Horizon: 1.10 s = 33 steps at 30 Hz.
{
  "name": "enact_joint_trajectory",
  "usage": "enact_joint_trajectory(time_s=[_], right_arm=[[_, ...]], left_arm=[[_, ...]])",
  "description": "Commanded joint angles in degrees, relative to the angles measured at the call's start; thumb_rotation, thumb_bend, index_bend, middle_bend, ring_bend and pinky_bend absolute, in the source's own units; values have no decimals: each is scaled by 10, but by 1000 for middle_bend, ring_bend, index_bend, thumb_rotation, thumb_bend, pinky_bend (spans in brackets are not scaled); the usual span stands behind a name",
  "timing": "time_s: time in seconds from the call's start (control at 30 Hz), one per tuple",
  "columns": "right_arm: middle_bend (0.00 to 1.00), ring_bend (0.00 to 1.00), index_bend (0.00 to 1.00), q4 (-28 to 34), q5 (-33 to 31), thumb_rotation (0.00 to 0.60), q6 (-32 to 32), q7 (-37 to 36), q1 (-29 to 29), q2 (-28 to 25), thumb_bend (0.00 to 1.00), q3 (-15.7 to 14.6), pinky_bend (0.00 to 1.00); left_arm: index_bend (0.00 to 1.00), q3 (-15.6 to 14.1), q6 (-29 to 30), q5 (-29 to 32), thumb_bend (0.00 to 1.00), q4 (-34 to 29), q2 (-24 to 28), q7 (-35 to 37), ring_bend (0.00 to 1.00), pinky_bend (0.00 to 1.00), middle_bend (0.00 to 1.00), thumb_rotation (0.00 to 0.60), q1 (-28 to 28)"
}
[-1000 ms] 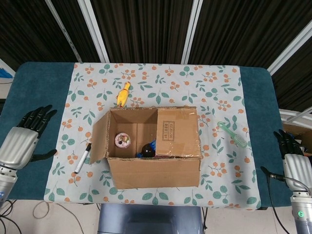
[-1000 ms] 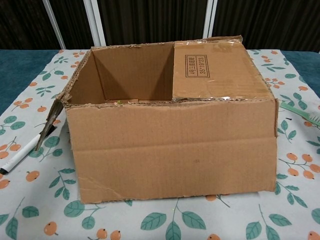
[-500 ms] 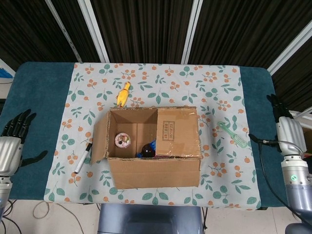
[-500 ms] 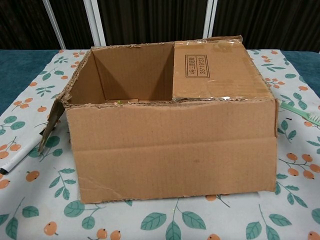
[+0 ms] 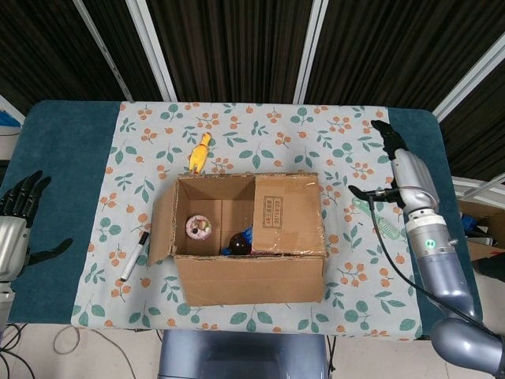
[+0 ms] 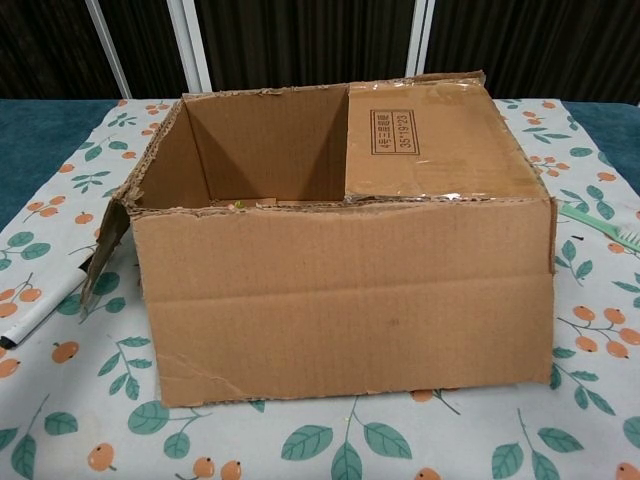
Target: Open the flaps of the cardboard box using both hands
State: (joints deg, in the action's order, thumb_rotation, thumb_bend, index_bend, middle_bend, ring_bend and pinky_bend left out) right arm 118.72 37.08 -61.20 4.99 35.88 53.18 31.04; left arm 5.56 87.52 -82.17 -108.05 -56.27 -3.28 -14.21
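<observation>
The cardboard box (image 5: 248, 264) (image 6: 345, 290) sits mid-table on the floral cloth. Its left flap (image 5: 161, 223) (image 6: 103, 245) hangs folded outward and down. The right flap (image 5: 287, 214) (image 6: 430, 140) lies flat over the right half of the opening. Inside the uncovered half lie a pink round item (image 5: 198, 228) and a dark object (image 5: 239, 242). My left hand (image 5: 16, 229) is at the far left table edge, fingers spread, holding nothing. My right hand (image 5: 402, 174) hovers right of the box, fingers extended, empty, a short gap from the flap's edge. Neither hand shows in the chest view.
A yellow rubber chicken (image 5: 199, 152) lies behind the box. A black-and-white marker (image 5: 133, 256) (image 6: 35, 312) rests left of the box. A green brush (image 5: 377, 218) (image 6: 600, 222) lies right of it, beneath my right hand's arm.
My right hand has moved up and inward from the table's right edge toward the box's right side. My left hand has drawn back further left. The box's left flap has dropped slightly.
</observation>
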Motion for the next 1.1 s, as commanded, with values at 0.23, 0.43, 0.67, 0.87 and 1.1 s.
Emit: enact_joint_trajectory(time_s=[0.23,0.43,0.67,0.87,1.1], right_arm=[[0,0,0,0,-149,600,39,34,111,40,255,18,193],[0,0,0,-13,-222,600,67,26,160,56,259,22,193],[0,0,0,-28,-273,600,60,42,222,91,260,15,193],[0,0,0,-49,-286,600,17,79,274,136,265,-6,193],[107,37,158,-71,-198,600,28,99,281,160,424,-39,192]], left_arm=[[0,9,-7,4,104,4,4,9,0,106,0,600,2],[0,13,-10,1,104,4,6,12,0,105,0,600,4],[0,18,-10,2,104,3,8,16,0,105,0,600,6],[0,23,-11,2,104,2,11,23,0,105,0,600,8],[0,26,-15,-1,104,4,17,40,0,105,0,600,9]])
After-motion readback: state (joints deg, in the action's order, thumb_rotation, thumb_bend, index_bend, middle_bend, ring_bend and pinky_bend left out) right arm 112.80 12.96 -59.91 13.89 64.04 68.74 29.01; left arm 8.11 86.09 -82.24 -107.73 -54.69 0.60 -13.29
